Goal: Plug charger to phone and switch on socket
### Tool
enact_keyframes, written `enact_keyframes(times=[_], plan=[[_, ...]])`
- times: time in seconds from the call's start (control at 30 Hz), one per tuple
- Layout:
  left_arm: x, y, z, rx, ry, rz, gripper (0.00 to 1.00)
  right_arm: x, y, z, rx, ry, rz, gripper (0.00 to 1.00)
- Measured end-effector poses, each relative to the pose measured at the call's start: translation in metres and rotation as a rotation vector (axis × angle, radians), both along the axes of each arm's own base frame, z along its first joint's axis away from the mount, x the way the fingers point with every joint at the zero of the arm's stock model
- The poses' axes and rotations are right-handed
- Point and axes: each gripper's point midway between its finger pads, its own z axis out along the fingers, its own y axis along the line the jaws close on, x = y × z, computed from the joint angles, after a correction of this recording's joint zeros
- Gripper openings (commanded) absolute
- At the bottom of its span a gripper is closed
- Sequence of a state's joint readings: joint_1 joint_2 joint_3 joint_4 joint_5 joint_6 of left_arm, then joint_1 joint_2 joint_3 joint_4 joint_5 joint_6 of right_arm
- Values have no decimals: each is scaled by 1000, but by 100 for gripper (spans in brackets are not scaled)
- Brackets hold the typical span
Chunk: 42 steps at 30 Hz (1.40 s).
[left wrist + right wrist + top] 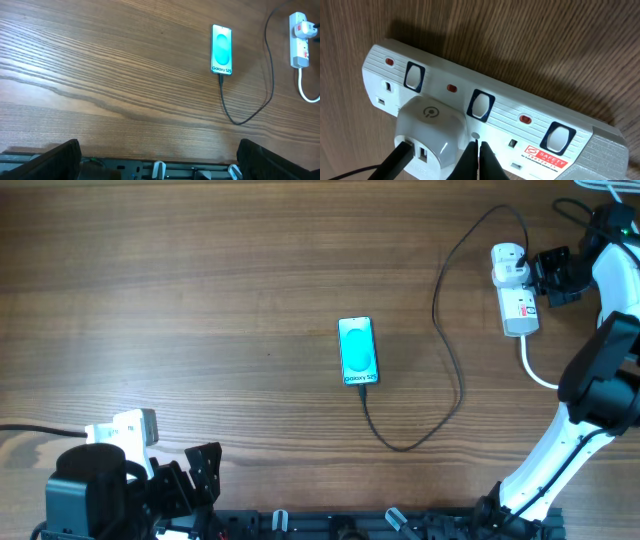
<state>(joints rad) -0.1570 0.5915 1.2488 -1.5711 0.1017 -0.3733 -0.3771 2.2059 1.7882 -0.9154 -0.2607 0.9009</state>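
The phone (pixel 358 352) lies flat near the middle of the wooden worktop (pixel 200 300), cyan screen up, with its "Galaxy S25" end towards the robot. The charger (pixel 400 448) meets that end, loops out to the right and climbs to the far end of the socket (pixel 515 290), which lies near the worktop's right edge, well apart from the phone. In the right wrist view a white adapter (pixel 427 132) sits in the socket's middle outlet, and a black plug (pixel 396 159) enters the adapter's lower side. The socket's three rocker switches each have a small red mark beside them. Whether any mark is lit cannot be told. The right end effector (pixel 477 150) is closed, its fingertips pressed together with only a thin line between them. Its tip is just below the middle switch (pixel 481 105) and right beside the adapter, though contact with the socket cannot be told. The left end effector (pixel 195 470) hangs over the worktop's near left corner, fingers (pixel 55 160) spread wide and gripping nothing, far from the phone.
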Motion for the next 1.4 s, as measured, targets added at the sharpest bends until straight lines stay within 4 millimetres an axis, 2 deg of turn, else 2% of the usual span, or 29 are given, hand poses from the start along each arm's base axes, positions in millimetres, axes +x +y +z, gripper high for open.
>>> enact_keyframes(times=[0.13,0.23,0.43,0.57,0.6,0.63,0.67,0.7,0.73,0.77,0.8,0.83,0.9,1.03,1.07,1.1,1.17,1.23,1.3,1.33,1.37,1.4], plan=[[0,0,0,0,0,0,100,11,-5,1,-13,-38,-22,5],[0,0,0,0,0,0,100,10,-7,-25,-10,4,-38,4],[0,0,0,0,0,0,100,11,-9,-27,-12,8,-34,4],[0,0,0,0,0,0,100,-10,-17,-24,-2,52,-6,4],[0,0,0,0,0,0,100,-18,-22,-11,-10,47,-11,4],[0,0,0,0,0,0,100,-18,-33,22,-61,-13,-15,4],[0,0,0,0,0,0,100,-24,-42,72,-133,-86,-31,4],[0,0,0,0,0,0,100,-29,-44,113,-189,-158,-40,4],[0,0,0,0,0,0,100,-33,-44,139,-223,-207,-39,4],[0,0,0,0,0,0,100,-44,-39,179,-269,-277,-31,4],[0,0,0,0,0,0,100,-49,-36,197,-289,-316,-22,4],[0,0,0,0,0,0,100,-56,-30,224,-306,-380,-9,4],[0,0,0,0,0,0,100,-71,-9,261,-297,-473,46,4],[0,0,0,0,0,0,100,-107,35,288,-271,-539,269,4],[0,0,0,0,1,0,100,-123,47,295,-278,-545,328,5],[0,0,0,0,0,0,100,-143,60,306,-300,-565,381,11],[0,0,0,0,0,0,100,-192,86,319,-342,-567,491,15],[0,0,0,0,0,0,100,-221,100,310,-323,-511,560,15],[0,0,0,0,-1,0,100,-236,109,304,-317,-480,630,17],[0,0,0,0,0,0,100,-242,118,306,-323,-496,677,23],[0,0,0,0,0,0,100,-250,132,312,-343,-533,738,39],[0,0,0,0,0,0,100,-259,143,318,-367,-567,788,86]])
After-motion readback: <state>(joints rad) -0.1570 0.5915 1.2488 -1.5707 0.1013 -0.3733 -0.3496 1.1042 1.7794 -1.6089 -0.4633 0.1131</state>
